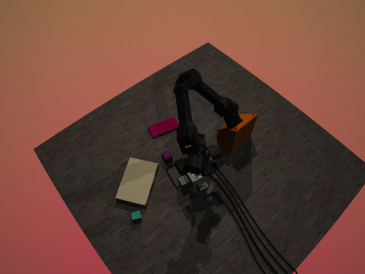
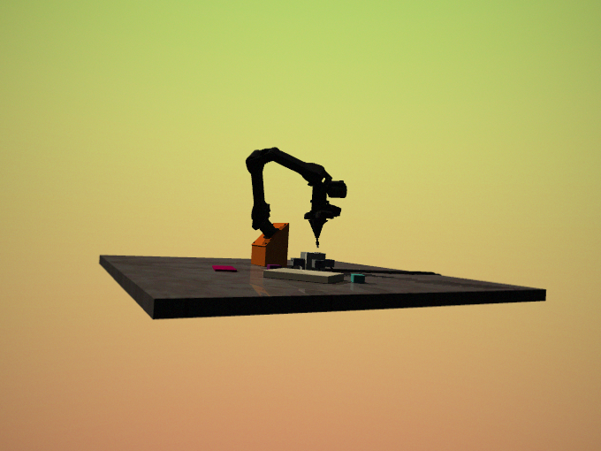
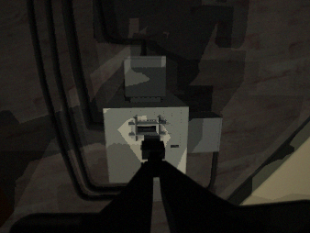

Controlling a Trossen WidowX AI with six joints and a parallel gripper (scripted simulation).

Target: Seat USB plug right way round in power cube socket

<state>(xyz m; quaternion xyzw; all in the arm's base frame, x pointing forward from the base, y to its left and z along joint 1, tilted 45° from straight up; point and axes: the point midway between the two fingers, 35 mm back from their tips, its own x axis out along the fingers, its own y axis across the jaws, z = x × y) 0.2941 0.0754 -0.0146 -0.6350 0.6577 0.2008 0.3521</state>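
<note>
The white power cube point(image 1: 195, 178) point(image 2: 313, 256) point(image 3: 119, 151) stands on the dark table, with grey plugs on its sides. Its top socket point(image 3: 148, 129) shows open and empty in the wrist view. My gripper point(image 3: 155, 167) point(image 2: 316, 240) hangs above the cube, fingers pointing straight down. It is shut on the small dark USB plug point(image 3: 151, 150), which is lifted clear of the socket and sits just in front of it in the wrist view. In the top view the arm hides the fingertips.
Black cables point(image 1: 235, 200) point(image 3: 60, 115) run from the cube to the table's edge. An orange wedge block point(image 1: 238, 132) point(image 2: 271, 247) stands behind it. A beige slab point(image 1: 137, 181) point(image 2: 303, 275), a magenta plate point(image 1: 162, 127), a purple cube point(image 1: 166, 155) and a teal cube point(image 1: 136, 216) point(image 2: 357, 278) lie nearby.
</note>
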